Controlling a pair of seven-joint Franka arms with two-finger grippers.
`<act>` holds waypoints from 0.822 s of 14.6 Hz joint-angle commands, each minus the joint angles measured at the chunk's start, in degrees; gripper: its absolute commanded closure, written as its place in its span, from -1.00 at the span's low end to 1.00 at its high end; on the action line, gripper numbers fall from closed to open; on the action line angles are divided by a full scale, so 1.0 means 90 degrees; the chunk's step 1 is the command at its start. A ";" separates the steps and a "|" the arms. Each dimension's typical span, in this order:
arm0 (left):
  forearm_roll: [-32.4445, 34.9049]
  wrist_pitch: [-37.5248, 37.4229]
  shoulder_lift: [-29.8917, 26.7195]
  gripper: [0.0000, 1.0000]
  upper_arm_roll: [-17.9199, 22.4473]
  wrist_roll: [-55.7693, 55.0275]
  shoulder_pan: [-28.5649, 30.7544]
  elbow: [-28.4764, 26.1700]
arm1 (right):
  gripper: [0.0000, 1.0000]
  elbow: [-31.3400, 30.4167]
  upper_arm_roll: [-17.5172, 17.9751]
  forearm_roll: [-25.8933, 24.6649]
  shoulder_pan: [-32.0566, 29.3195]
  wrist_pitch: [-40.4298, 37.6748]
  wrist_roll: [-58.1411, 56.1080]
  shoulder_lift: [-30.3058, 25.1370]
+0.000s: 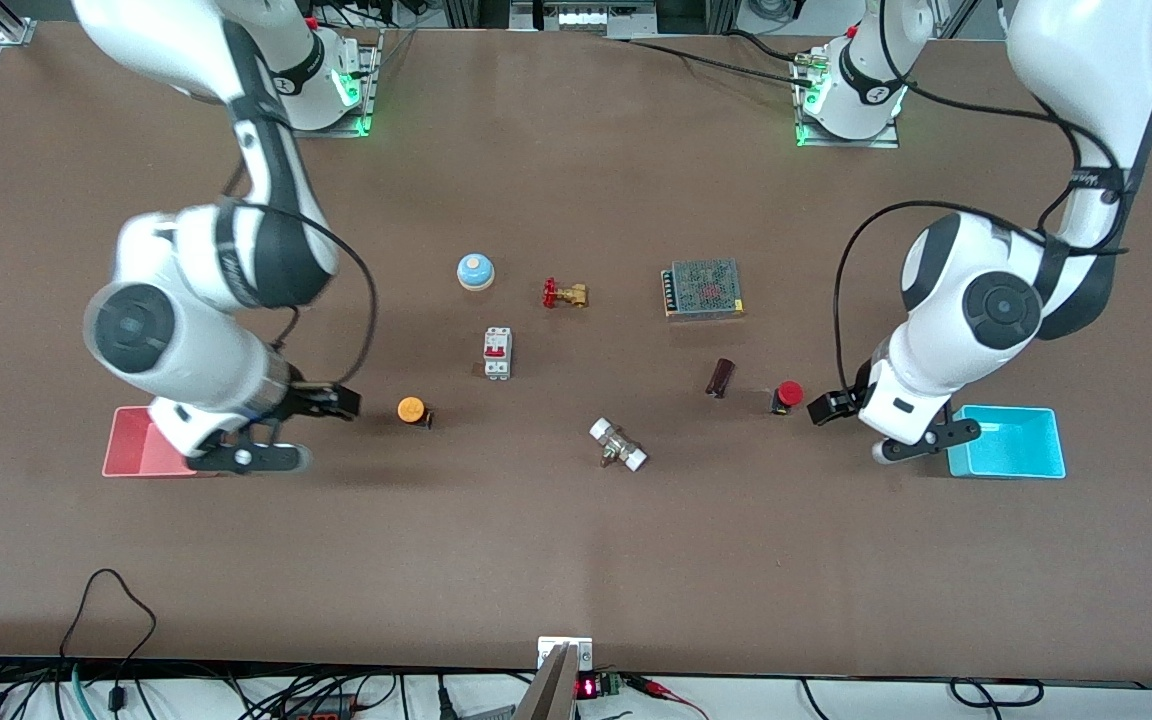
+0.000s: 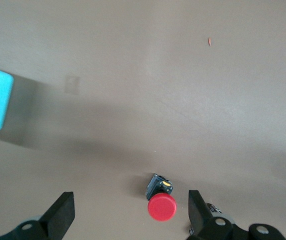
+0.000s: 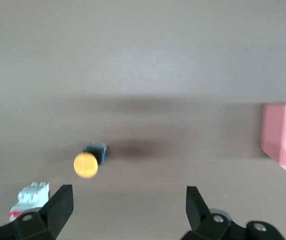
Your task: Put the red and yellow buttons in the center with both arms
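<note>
The red button (image 1: pixel 788 394) lies on the brown table toward the left arm's end; it also shows in the left wrist view (image 2: pixel 161 206) between the spread fingers. My left gripper (image 1: pixel 824 408) is open and empty, held above the table near the red button. The yellow-orange button (image 1: pixel 412 410) lies toward the right arm's end and shows in the right wrist view (image 3: pixel 86 164). My right gripper (image 1: pixel 334 402) is open and empty, beside the yellow button with a gap between them. The table's center (image 1: pixel 576 400) has several objects on it.
A pink tray (image 1: pixel 141 443) sits under the right arm, a cyan tray (image 1: pixel 1011 441) by the left arm. A blue bell (image 1: pixel 475 271), brass valve (image 1: pixel 564 294), white breaker (image 1: pixel 497 352), power supply (image 1: pixel 703 288), dark cylinder (image 1: pixel 720 377) and white fitting (image 1: pixel 618 444) lie around the middle.
</note>
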 commanded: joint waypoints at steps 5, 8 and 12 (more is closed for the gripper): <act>0.0153 -0.0585 -0.0833 -1.00 -0.0001 0.0296 0.0227 -0.0074 | -1.00 -0.0179 -0.0502 0.0039 -0.0197 -0.0484 -0.0094 -0.1071; 0.0144 -0.0888 -0.1077 -1.00 -0.0011 0.0697 0.0412 -0.0035 | -1.00 -0.0141 0.0255 0.0000 -0.1549 -0.1292 -0.0415 -0.1404; 0.0027 -0.1355 -0.1409 -1.00 -0.0031 0.1516 0.0745 -0.0016 | -1.00 -0.0238 0.1215 -0.0869 -0.2774 -0.1556 -0.1110 -0.1932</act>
